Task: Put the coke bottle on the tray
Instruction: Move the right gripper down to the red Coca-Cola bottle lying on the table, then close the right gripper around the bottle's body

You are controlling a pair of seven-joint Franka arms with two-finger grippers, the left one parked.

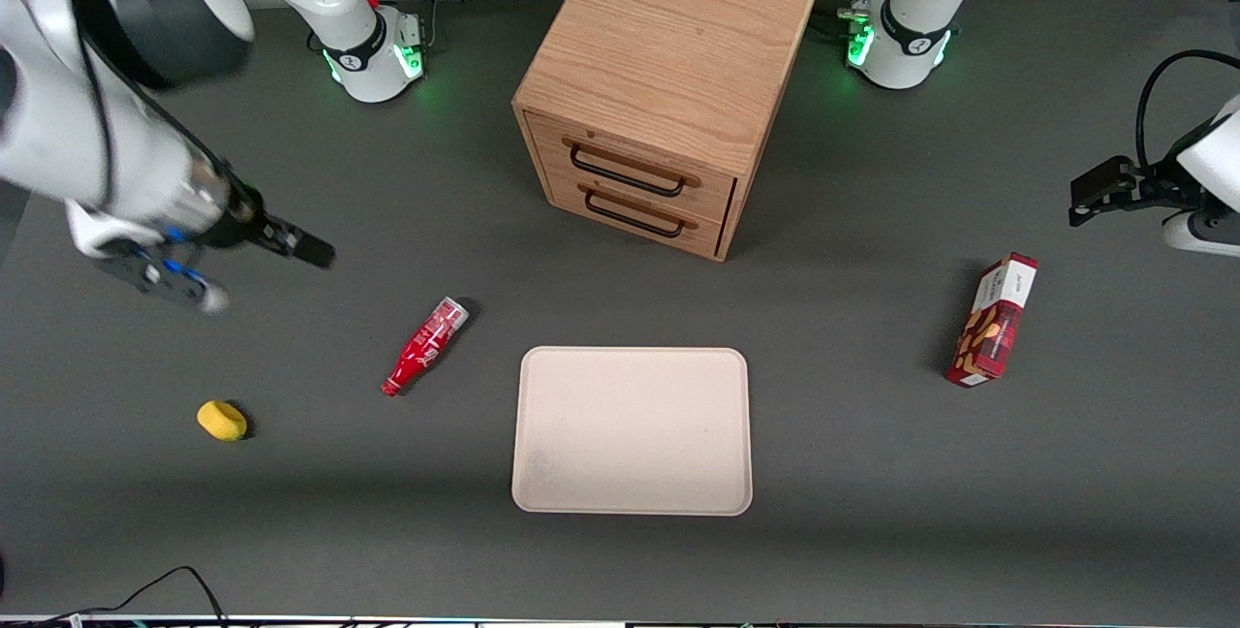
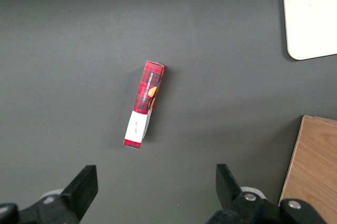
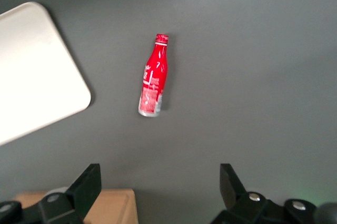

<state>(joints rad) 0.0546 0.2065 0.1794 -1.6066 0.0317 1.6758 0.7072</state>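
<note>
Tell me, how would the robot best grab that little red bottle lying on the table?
Probably from straight above, closing on the wider body of the coke bottle across its width, since it lies flat on the table beside the tray. The narrow neck offers less hold. The gripper hangs open, above the table and apart from it.

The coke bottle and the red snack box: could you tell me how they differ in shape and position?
The coke bottle is slim and round with a narrow neck; the snack box is rectangular and bigger. The bottle lies on the table beside the tray, while the box sits toward the parked arm's end. Both are mostly red. The open gripper hangs above the table, apart from the bottle.
</note>
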